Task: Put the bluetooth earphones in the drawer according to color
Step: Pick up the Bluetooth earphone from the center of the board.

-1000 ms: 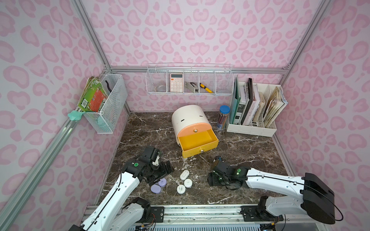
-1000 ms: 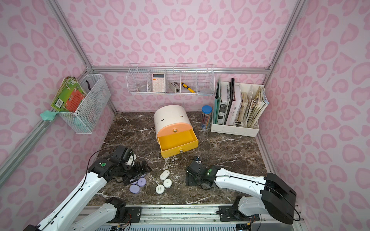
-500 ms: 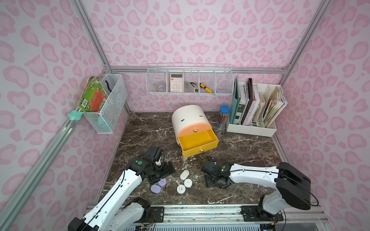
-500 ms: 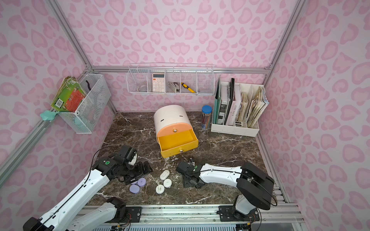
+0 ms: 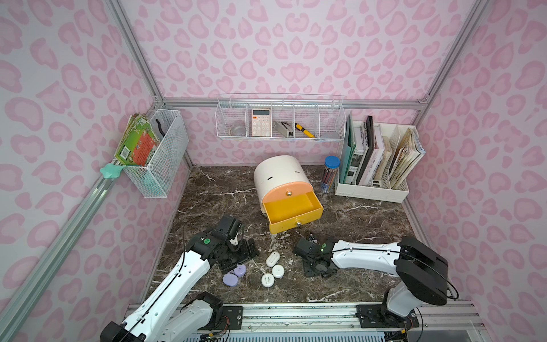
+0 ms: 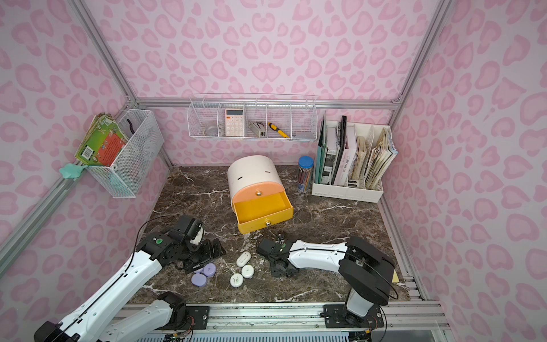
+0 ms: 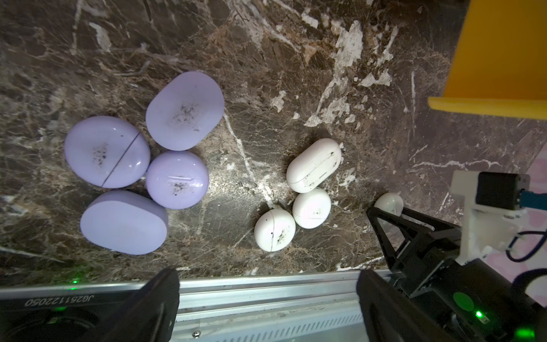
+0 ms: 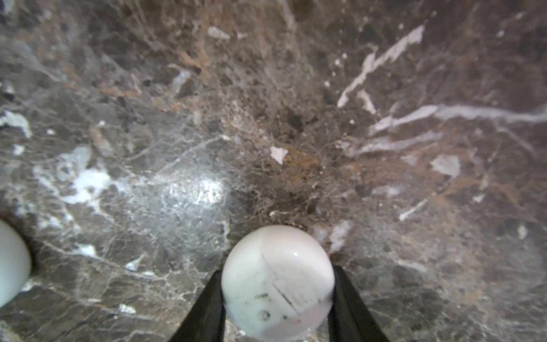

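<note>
Bluetooth earphones: none lie in the open yellow drawer beyond both pincers. Four lavender cases lie under the spread left pincer, and three white cases sit between the pincers. The right pincer pinches a fourth white case.

The left arm stretches forward, the left end effector aimed down at the counter, its 2 fingers spread wide and empty. The right arm lies low, reaching inward, the right end effector pinching a white earphone case between its 2 fingers.
</note>
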Controlling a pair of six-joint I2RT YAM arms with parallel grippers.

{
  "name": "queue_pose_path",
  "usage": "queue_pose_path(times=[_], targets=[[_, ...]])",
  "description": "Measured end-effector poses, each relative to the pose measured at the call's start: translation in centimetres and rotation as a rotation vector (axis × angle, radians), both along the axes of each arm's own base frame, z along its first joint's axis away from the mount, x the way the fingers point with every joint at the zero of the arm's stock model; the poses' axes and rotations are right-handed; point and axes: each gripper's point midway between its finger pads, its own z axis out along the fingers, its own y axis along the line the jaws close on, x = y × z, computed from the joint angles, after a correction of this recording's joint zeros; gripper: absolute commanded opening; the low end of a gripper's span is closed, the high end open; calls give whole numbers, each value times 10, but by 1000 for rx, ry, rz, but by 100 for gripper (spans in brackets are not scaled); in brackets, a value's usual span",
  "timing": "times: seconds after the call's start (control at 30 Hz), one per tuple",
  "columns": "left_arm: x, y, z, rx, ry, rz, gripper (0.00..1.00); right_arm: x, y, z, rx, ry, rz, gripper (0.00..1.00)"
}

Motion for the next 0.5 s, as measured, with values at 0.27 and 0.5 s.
queue_pose_path(times=[0.27, 0.5], targets=[[1, -1, 0, -4, -1, -7, 99, 23, 13, 45, 76, -101, -18, 41], [3, -6, 1, -22, -12, -19, 99, 63, 17, 113, 205, -218, -49, 41]])
